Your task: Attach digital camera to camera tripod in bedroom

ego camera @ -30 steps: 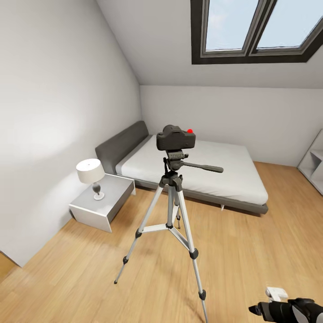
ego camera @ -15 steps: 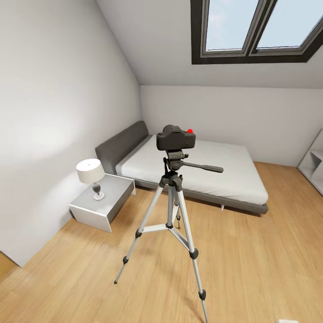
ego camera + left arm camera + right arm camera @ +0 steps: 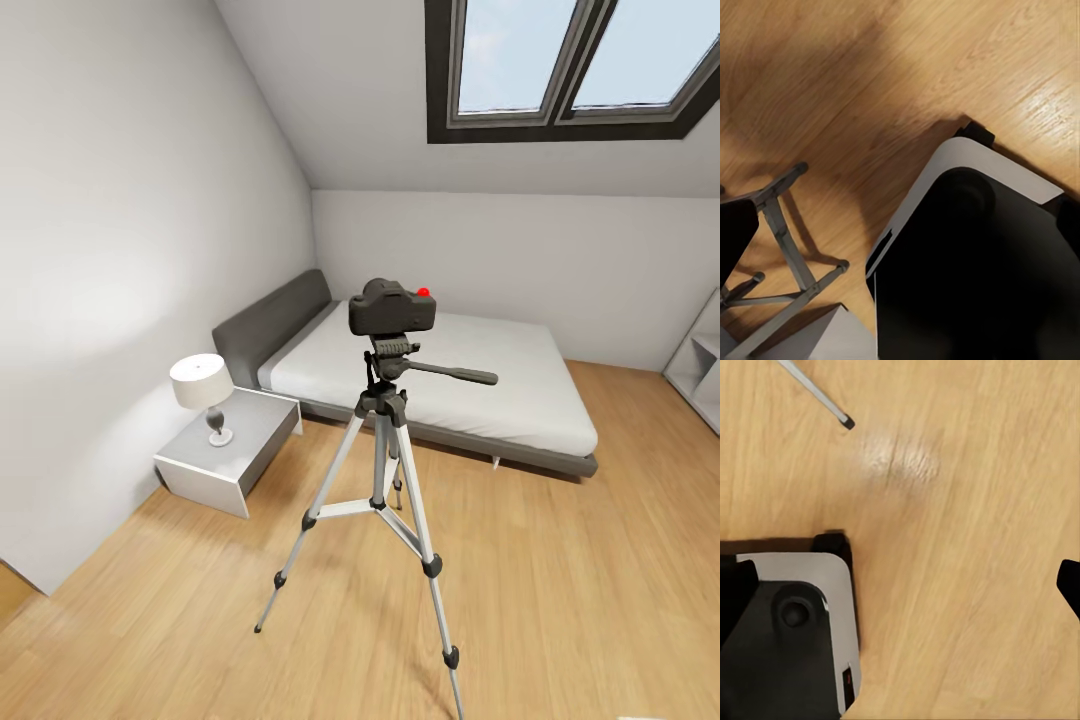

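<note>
Camera (image 3: 391,307) seated on tripod (image 3: 385,470) head, mid-room.
Tripod stood on wood floor (image 3: 560,560), bed (image 3: 440,370) behind at 12 o'clock, nightstand (image 3: 230,450) with lamp (image 3: 203,392) at 10. A tripod leg tip (image 3: 846,423) is seen over floor from the right wrist. Gripper states cannot be told.

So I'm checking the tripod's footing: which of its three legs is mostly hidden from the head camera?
The rear leg of the camera tripod, showing just behind the centre column; the other two splay forward mostly in view.
</note>
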Tool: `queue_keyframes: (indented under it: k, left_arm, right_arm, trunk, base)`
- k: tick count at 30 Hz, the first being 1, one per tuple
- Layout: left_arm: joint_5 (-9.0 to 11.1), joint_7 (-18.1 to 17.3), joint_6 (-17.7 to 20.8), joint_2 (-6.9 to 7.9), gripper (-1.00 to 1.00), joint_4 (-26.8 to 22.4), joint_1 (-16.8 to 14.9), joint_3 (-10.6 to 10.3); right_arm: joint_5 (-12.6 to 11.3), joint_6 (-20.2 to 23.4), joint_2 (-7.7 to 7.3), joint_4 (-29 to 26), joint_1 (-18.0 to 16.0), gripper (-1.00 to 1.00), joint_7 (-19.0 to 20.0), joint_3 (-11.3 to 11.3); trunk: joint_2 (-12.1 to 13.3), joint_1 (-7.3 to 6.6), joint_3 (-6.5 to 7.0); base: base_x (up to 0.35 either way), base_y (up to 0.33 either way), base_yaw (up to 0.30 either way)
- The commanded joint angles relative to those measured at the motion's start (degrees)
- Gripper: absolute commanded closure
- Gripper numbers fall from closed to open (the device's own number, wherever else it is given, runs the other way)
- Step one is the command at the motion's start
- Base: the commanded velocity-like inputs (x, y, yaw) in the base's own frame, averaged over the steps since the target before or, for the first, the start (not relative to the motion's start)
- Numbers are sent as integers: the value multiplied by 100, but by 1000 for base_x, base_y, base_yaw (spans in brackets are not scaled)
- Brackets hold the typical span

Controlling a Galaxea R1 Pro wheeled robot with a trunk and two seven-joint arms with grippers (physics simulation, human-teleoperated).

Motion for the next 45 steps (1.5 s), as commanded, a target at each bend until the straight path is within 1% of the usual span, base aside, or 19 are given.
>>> queue_keyframes:
  k: [1,2,3,5,6,11,22,45]
  left_arm:
    - [25,18,26,-12,-100,0,-5,-48]
    - [25,18,26,-87,-100,0,-5,-48]
    - [25,18,26,-106,-100,0,-5,-46]
    - [25,18,26,-108,-100,0,-5,-46]
    - [25,18,26,-110,-100,0,-5,-46]
    - [18,18,22,-111,-100,0,48,-46]
    - [22,18,-153,-111,-100,0,133,-46]
    - [8,18,-168,-102,-100,-9,135,-46]
  right_arm:
    - [58,-2,22,9,-5,-100,-3,-50]
    - [48,-46,159,8,257,-100,-299,-50]
    - [44,-169,446,6,552,-100,-860,-57]
    - [45,-221,539,5,587,-100,-1019,-57]
    - [49,-329,733,8,683,-100,-1285,-58]
    - [59,-375,847,8,823,-100,-1390,-58]
    - [55,-376,894,9,891,-100,-1418,-59]
    - [53,-364,900,9,895,-100,-1374,-59]
  trunk:
    - [-12,3,-11]
    - [-12,3,-11]
    - [-12,3,-5]
    - [-12,3,9]
    - [-12,3,17]
    - [-12,3,61]
    - [-12,3,160]
    - [-12,3,371]
  base:
    - [0,0,0]
    - [0,0,0]
    - [0,0,0]
    - [0,0,0]
    - [0,0,0]
    - [0,0,0]
    - [0,0,0]
    - [0,0,0]
